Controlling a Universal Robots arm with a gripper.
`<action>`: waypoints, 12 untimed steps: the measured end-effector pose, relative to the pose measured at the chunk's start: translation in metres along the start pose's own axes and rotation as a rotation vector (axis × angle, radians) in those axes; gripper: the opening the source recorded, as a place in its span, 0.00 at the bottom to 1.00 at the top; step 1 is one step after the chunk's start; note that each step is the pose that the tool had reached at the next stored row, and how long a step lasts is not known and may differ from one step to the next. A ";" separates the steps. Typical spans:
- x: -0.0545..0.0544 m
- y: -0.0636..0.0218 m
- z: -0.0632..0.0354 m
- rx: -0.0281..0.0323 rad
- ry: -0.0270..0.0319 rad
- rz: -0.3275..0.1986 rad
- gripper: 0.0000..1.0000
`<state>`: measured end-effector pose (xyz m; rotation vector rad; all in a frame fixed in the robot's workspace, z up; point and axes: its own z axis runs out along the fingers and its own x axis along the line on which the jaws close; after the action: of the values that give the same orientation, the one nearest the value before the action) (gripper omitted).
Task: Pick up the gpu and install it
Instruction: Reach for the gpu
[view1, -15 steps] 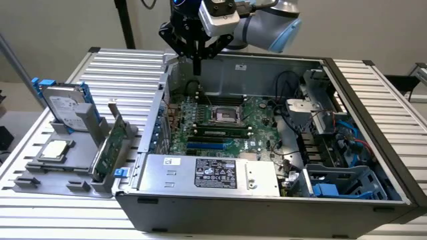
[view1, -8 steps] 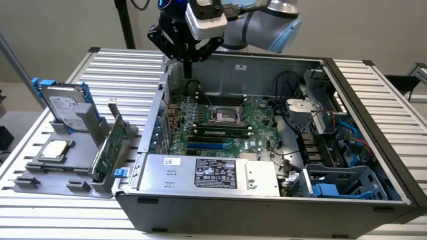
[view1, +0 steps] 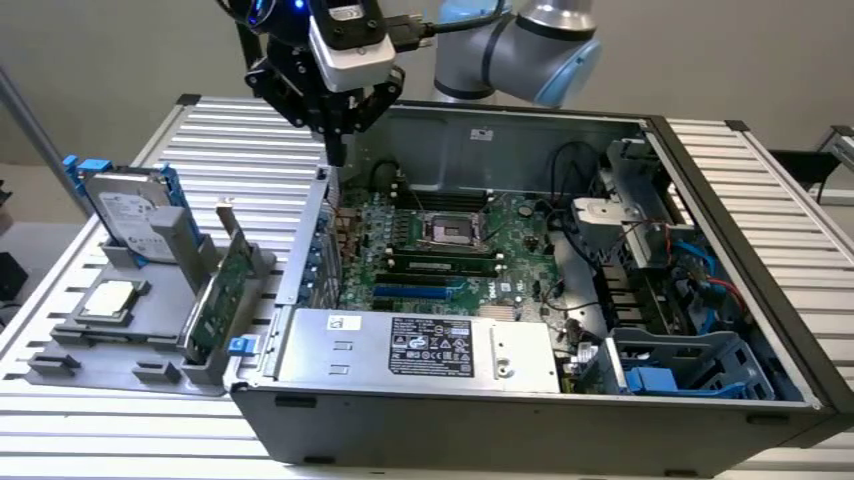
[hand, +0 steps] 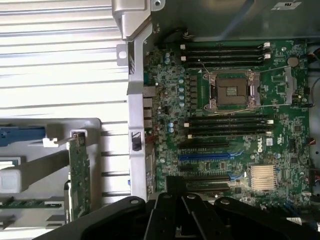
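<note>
The jaws are seen drawn together to a point, their dark fingers (view1: 334, 135) aimed straight down, and nothing is held between them. They are hung from the arm (view1: 534, 45) just above the wall of the open computer case (view1: 534, 420) that lies on the exterior view's left, apart from that wall. Directly beneath and to the exterior view's right of the jaws, the green motherboard (view1: 454, 240) is laid flat in the case, with its empty processor socket (hand: 230, 90) and black slots exposed; nearer the camera than the jaws, a grey power supply (view1: 414, 345) with a black label is seated in the case. The gpu (view1: 220, 285) is found outside the case, well below the jaws and to their exterior view's left, stood upright on its edge in a grey holder (view1: 80, 350), untouched; in the wrist view it is shown edge-on (hand: 79, 170) beside the case wall. Farther from the jaws in the same holder, a silver hard drive (view1: 127, 215) with blue rails is propped upright and a small square processor chip (view1: 110, 298) is laid flat. Holder and case are both carried by the white slatted counter (view1: 747, 200).
</note>
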<state>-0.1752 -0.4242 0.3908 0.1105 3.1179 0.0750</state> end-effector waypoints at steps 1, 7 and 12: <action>0.005 -0.0014 0.0006 -0.0001 -0.0001 0.000 0.11; 0.032 -0.0071 0.0065 0.0000 0.0000 0.000 0.11; 0.054 -0.0112 0.0128 0.0000 0.0000 0.000 0.11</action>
<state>-0.2299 -0.4309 0.3764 0.1103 3.1179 0.0750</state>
